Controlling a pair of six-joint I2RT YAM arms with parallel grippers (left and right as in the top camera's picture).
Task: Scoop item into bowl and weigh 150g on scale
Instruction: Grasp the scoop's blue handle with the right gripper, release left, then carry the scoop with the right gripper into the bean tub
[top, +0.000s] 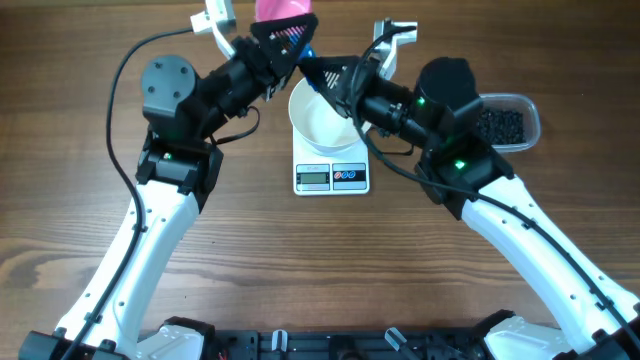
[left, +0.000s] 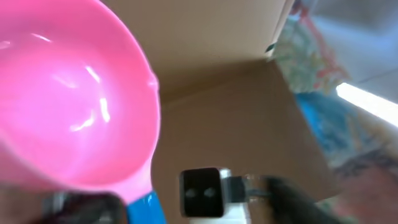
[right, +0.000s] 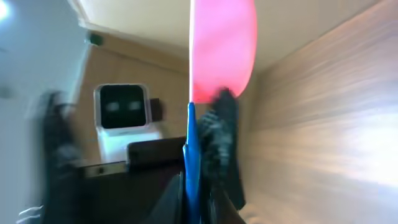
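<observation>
Counter (top: 100, 230): brown wood grain running left to right.
Scale (top: 332, 177): mid-counter, display toward the arm bases.
Bowl (top: 320, 120): white, sitting on the scale.
Beans (top: 500, 124): in a clear tub (top: 530, 108) right of the bowl, partly under your right arm.
Scoop (top: 285, 10): pink with a blue handle, raised at the far edge.
Right pincer (top: 312, 68): clenched on the blue handle.
Left pincer (top: 290, 40): at the scoop; it is open, not gripping.
Room: blurred brown panels (left: 249, 93), bright strip light (left: 367, 99).
</observation>
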